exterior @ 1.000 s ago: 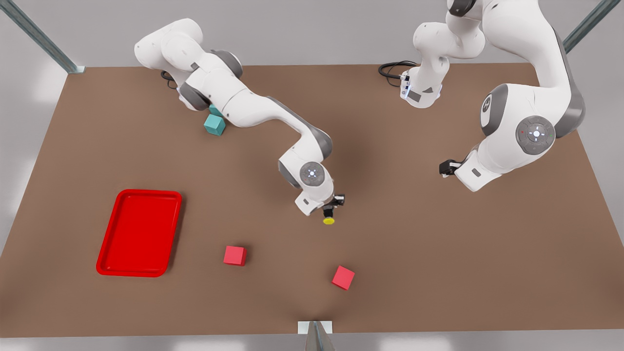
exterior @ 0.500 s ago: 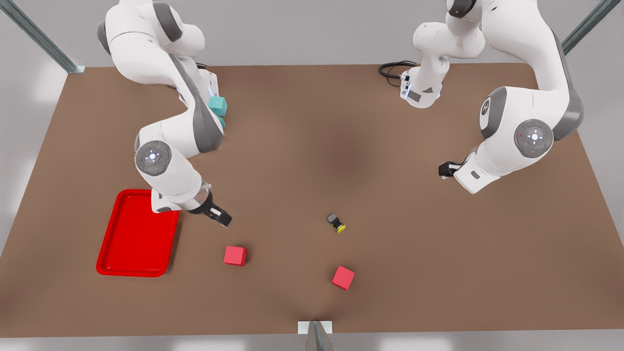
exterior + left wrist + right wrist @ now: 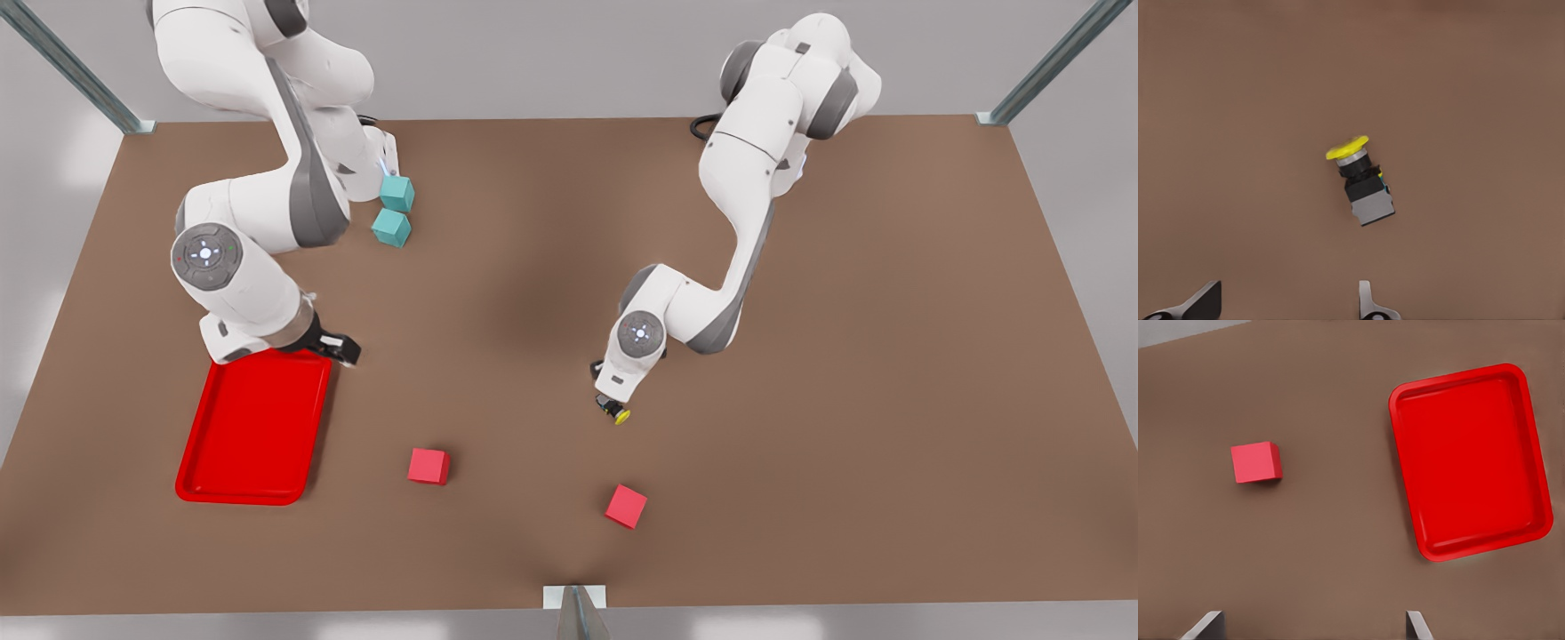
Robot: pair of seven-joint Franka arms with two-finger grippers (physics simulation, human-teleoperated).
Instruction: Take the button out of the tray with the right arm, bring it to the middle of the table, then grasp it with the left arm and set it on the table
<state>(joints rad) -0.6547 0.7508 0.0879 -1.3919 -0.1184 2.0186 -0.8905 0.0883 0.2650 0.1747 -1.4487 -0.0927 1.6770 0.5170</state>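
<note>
We see the tiny push-button [image 3: 613, 412] — a dark boxy body with a round yellow cap — lying on its side on the flat matte brown tabletop [image 3: 845, 427], near the middle. The left gripper [image 3: 1288, 303] hovers over it with its fingers [image 3: 1201, 301] spread wide, and the button lies ahead of the fingertips, clear of both. In the front view that gripper is mostly hidden behind the white wrist just above the button.

The right gripper [image 3: 342, 348] is off at the front view's left, above the far right corner of the glossy bright red rectangular tray [image 3: 191, 471]. Its fingers [image 3: 1208, 625] are spread and hold nothing — beyond their tips we see the tray [image 3: 1425, 547] to one side and a small red cube [image 3: 1256, 462] to the other, both resting on the tabletop.

A second red cube [image 3: 626, 506] sits on the table nearer the front camera than the button, and two teal cubes [image 3: 392, 211] sit close together beside the right arm's base.
</note>
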